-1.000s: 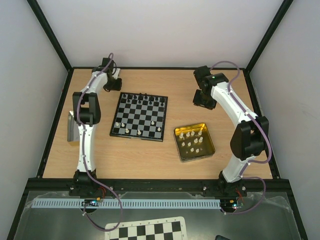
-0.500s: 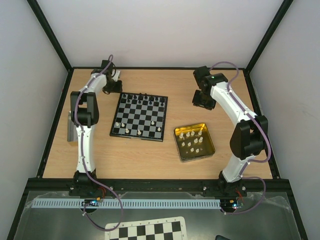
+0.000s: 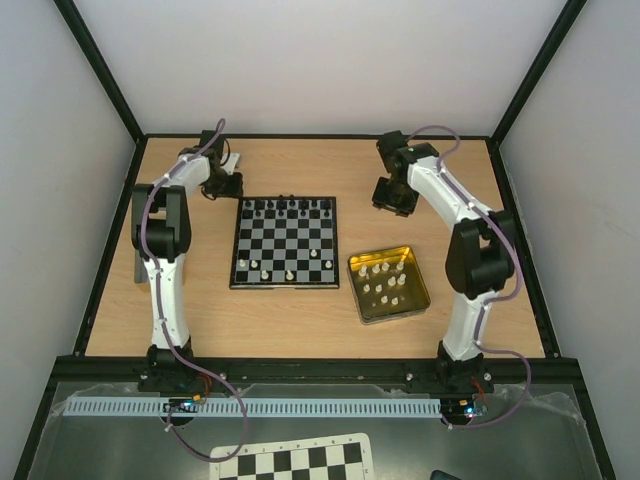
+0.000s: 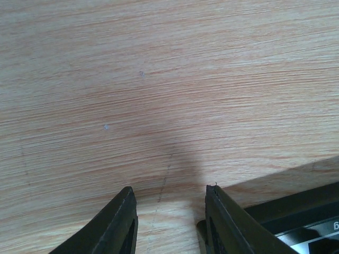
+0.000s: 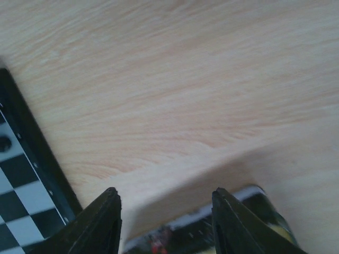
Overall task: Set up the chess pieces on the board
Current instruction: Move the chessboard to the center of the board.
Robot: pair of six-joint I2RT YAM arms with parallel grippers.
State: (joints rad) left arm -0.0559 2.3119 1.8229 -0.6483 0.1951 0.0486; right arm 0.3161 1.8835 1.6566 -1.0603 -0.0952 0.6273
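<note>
The board (image 3: 285,243) lies square to the table, left of centre. Black chess pieces (image 3: 290,207) line its far rows and a few cream ones (image 3: 288,270) stand near its front. More cream pieces (image 3: 385,282) stand in the gold tin (image 3: 420,300). My left gripper (image 3: 222,186) hovers off the board's far left corner, open, nothing between its fingers. In the left wrist view the left gripper (image 4: 169,188) is over bare wood, with the board's corner (image 4: 302,211) at lower right. My right gripper (image 3: 393,196) is open and empty beyond the board's far right corner; the right wrist view shows the right gripper (image 5: 165,190) beside the board's edge (image 5: 32,159).
A flat grey object (image 3: 141,258) lies at the table's left edge beside the left arm. A printed checkered sheet (image 3: 295,462) sits below the arm bases, off the table. A blurred dark thing (image 5: 249,211) sits under the right fingers in the wrist view.
The board has turned from skewed to square with the table and shifted slightly right. The left gripper moved level toward its far left corner. The right gripper moved left.
</note>
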